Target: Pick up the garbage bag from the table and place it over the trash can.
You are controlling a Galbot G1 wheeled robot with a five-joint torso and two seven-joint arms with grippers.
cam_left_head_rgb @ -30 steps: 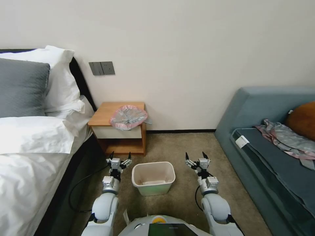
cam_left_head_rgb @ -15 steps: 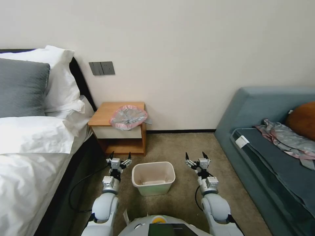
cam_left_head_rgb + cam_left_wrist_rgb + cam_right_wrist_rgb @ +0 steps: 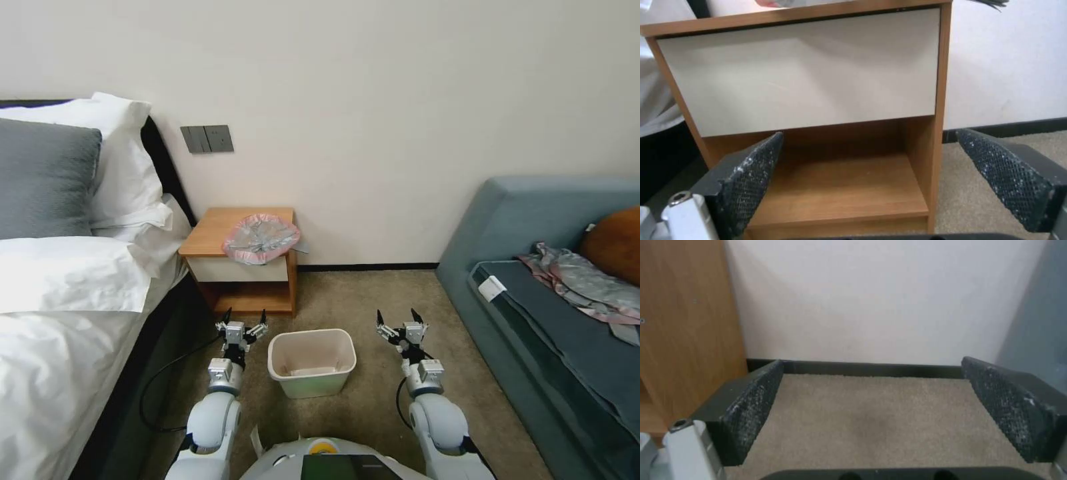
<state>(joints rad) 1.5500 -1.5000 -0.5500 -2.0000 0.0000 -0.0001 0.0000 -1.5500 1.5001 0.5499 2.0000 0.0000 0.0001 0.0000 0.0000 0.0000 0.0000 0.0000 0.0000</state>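
the garbage bag [image 3: 261, 238] lies crumpled on the tabletop [image 3: 212, 235], over toward its right edge and front right corner, with part of its pink rim hanging a little past the front edge above the white drawer front [image 3: 800, 70]. it is up and ahead of both arms, and higher than either gripper.

the left gripper [image 3: 243, 320] hangs low in front of the nightstand, fingers spread wide and holding nothing; its wrist view looks straight into the lower shelf [image 3: 840, 186], so the bag sits above and slightly to the right of it. the right gripper [image 3: 401, 319] is also spread wide and holds nothing, out over the carpet [image 3: 876, 413] on the far side of the trash can [image 3: 312, 362], well apart from the nightstand.

of the 2 arms, the left looks clearly nearer to the bag: its reach would be mostly a lift and a short push forward. the bag's wider spread runs roughly along the tabletop's front edge. the trash can stands on the floor between the 2 grippers, nothing in it, in front of the nightstand's front right corner.
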